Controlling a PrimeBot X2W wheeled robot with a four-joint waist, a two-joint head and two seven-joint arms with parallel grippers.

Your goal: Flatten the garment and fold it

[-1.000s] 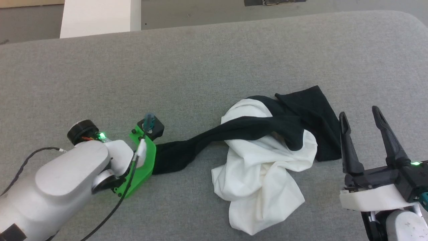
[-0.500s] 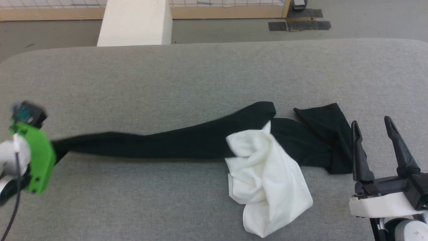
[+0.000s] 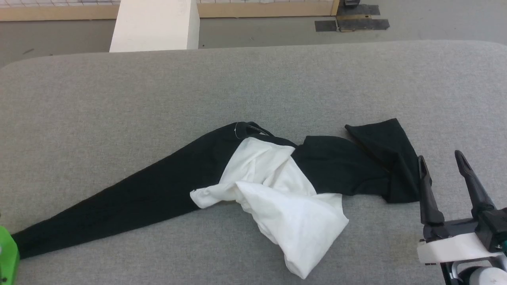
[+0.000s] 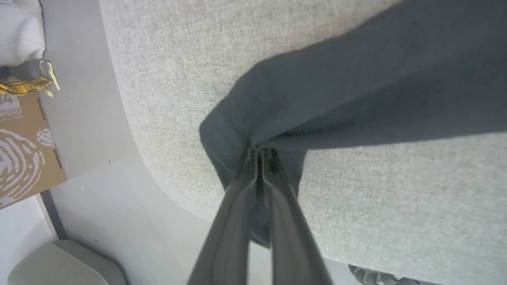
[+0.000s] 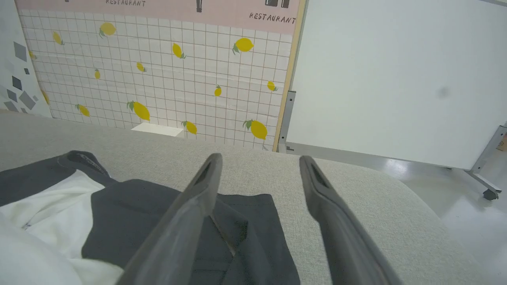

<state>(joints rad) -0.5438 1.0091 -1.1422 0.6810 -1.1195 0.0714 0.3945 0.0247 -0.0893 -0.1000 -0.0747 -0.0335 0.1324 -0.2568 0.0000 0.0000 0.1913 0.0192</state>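
your left gripper [image 4: 259, 152] is pinched tight on the garment [image 4: 356, 91]; your right gripper [image 3: 439, 158] stands spread wide, low right.

The far half of the grey padded table [image 3: 253, 79] lay bare from side to side, with room for either arm to sweep across. Nearer, the garment [image 3: 324, 166] barred the middle. Its long black sleeve [image 3: 119, 206] ran slantwise to the near left corner, where the left gripper [image 4: 257, 152] was pinched on the cuff at the table's rounded edge. The white body [image 3: 289, 209] bunched in a low heap, and the other sleeve [image 3: 380, 158] lay folded just beside the right gripper [image 3: 440, 155], whose fingers stood wide apart. In front of the heap a strip of table lay open. Beyond the far edge stood a white block [image 3: 154, 25]
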